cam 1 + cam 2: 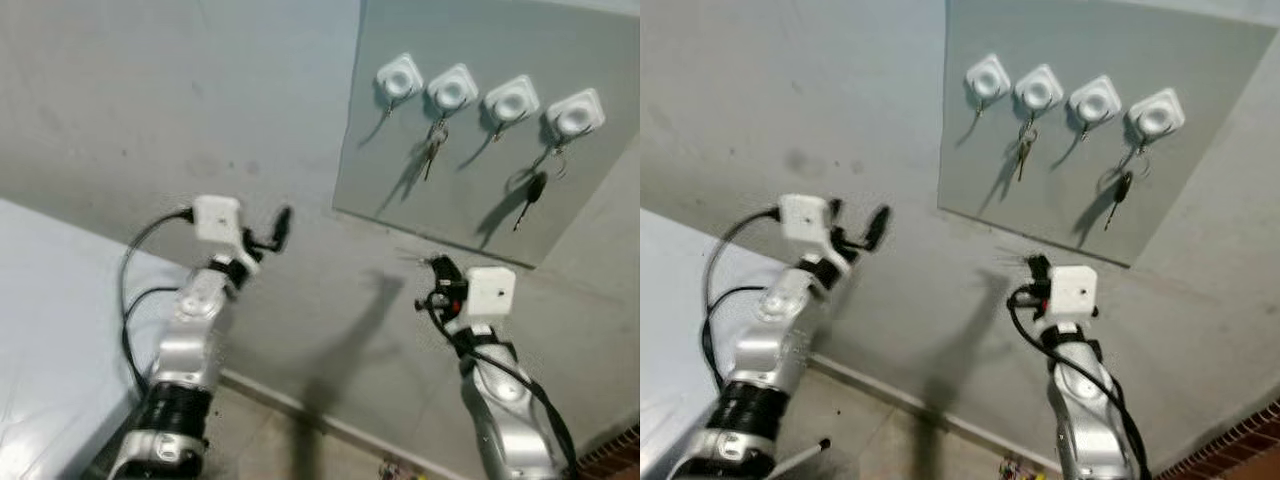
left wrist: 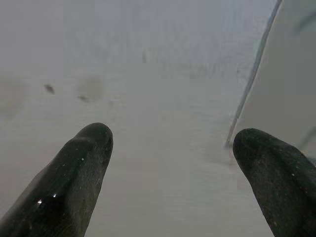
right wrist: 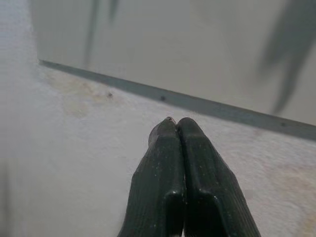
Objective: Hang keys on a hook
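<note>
A grey board [image 1: 372,175] on the wall carries a row of white hooks. Silver keys [image 1: 433,148] hang from the second hook [image 1: 452,90]. A black key [image 1: 533,192] on a ring hangs from the hook at the right end [image 1: 575,112]. The first hook [image 1: 399,76] and the third hook [image 1: 511,100] look bare. My left gripper [image 1: 277,232] is raised to the left of the board, open and holding nothing, fingers [image 2: 84,163] wide apart. My right gripper [image 1: 438,265] sits just below the board's lower edge, shut with nothing between its fingers [image 3: 190,148].
A pale flat surface [image 1: 50,330] lies at the lower left beside my left arm. The wall meets the floor along a skirting line [image 1: 300,405]. Brickwork [image 1: 615,455] shows at the bottom right corner, and a small colourful bit [image 1: 395,468] lies on the floor.
</note>
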`<state>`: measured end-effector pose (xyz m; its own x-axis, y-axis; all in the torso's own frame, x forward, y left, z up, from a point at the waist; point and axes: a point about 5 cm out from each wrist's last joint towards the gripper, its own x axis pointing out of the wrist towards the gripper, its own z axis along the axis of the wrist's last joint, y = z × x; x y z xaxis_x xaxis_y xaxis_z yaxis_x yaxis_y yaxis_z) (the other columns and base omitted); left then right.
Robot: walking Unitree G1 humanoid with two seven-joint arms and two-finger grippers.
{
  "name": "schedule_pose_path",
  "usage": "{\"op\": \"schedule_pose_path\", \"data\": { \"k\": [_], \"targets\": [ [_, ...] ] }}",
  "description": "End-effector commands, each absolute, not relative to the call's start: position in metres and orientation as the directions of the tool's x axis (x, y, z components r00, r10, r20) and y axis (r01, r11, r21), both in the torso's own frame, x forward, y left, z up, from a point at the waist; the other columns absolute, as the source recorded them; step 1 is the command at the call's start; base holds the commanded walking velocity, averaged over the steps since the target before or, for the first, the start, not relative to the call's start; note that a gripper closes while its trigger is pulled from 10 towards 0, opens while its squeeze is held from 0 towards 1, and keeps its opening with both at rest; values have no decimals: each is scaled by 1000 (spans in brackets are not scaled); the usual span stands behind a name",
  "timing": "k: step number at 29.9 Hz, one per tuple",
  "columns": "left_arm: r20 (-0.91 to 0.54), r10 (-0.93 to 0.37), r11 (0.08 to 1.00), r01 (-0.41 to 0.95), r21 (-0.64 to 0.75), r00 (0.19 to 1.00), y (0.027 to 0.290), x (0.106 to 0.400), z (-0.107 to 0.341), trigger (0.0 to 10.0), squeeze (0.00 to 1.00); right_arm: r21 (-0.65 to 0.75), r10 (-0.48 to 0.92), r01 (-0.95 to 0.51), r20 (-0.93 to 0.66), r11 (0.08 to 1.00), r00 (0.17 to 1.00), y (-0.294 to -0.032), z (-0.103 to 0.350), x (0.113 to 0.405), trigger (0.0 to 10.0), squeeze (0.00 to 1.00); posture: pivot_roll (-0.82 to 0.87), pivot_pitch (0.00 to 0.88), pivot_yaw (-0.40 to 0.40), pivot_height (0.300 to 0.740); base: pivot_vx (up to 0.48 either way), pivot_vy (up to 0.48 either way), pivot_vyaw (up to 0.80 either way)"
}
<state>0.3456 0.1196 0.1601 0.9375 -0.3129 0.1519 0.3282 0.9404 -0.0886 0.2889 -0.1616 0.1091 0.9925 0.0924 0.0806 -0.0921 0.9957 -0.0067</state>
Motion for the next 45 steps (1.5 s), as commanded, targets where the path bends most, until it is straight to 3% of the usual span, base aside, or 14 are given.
{"op": "schedule_pose_path", "data": {
  "k": [1,7,17,32,45],
  "targets": [
    [197,-317,941,333,-54,928,122,345,172,10000,0,-13,135,-135,98,991,986,-158,119,290,10000,0,-68,0,-65,740,0,0,0],
    [247,-406,912,409,44,880,113,338,186,10000,0,-66,371,-365,155,929,916,-144,140,283,10000,0,-69,0,-62,740,0,0,0],
    [306,-448,890,450,69,840,107,333,208,10000,0,-96,510,-502,223,860,831,-130,173,288,10000,0,-61,0,-64,740,0,0,0],
    [329,-554,828,549,117,765,88,330,228,10000,0,-127,495,-482,342,867,799,-124,217,321,10000,0,-57,4,-56,740,0,0,0],
    [333,-587,802,586,117,738,78,325,233,10000,0,18,354,-402,438,916,826,-127,232,346,10000,0,-58,14,-52,740,0,0,0]
  ]
}}
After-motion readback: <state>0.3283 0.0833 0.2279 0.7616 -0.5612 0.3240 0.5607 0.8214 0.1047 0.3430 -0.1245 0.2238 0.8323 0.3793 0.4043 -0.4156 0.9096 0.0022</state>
